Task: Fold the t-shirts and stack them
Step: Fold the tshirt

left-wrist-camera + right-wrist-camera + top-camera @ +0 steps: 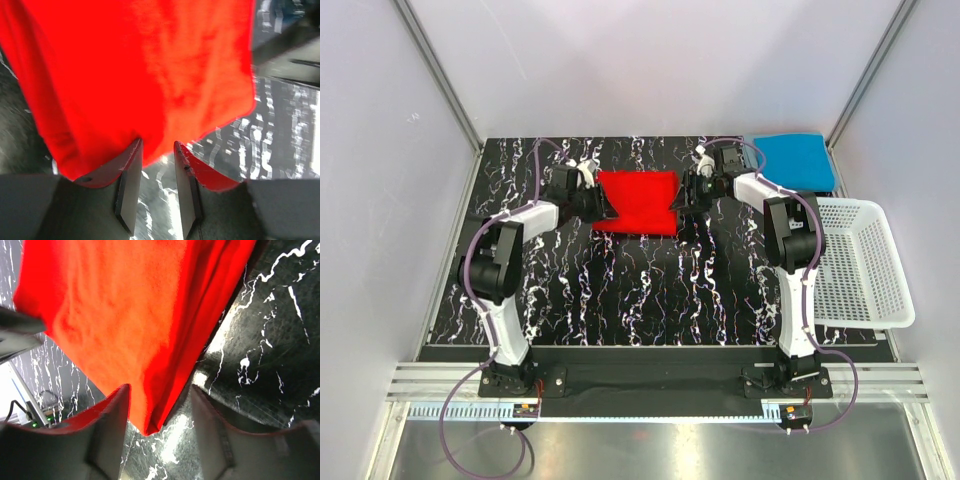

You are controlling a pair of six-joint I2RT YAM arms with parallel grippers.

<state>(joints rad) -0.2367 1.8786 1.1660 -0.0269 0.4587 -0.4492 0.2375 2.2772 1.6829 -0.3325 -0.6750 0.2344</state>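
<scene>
Black, white-veined tabletop (650, 300) carries a bright red t-shirt (638, 203), part-folded at the far middle where each arm reaches one side. The left hand (157, 145) stands slightly open with the left hem at its fingertips, the right hand (160, 387) wide open around a right corner, neither pinching cloth, likely poised for the next fold. A white mesh basket (860, 262) on the right and a folded blue t-shirt (790, 160) at the far right corner lie clear of both.

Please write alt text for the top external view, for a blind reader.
A red t-shirt lies on the black marbled table between the left gripper and right gripper. A folded blue t-shirt lies far right, beyond a white basket.
</scene>
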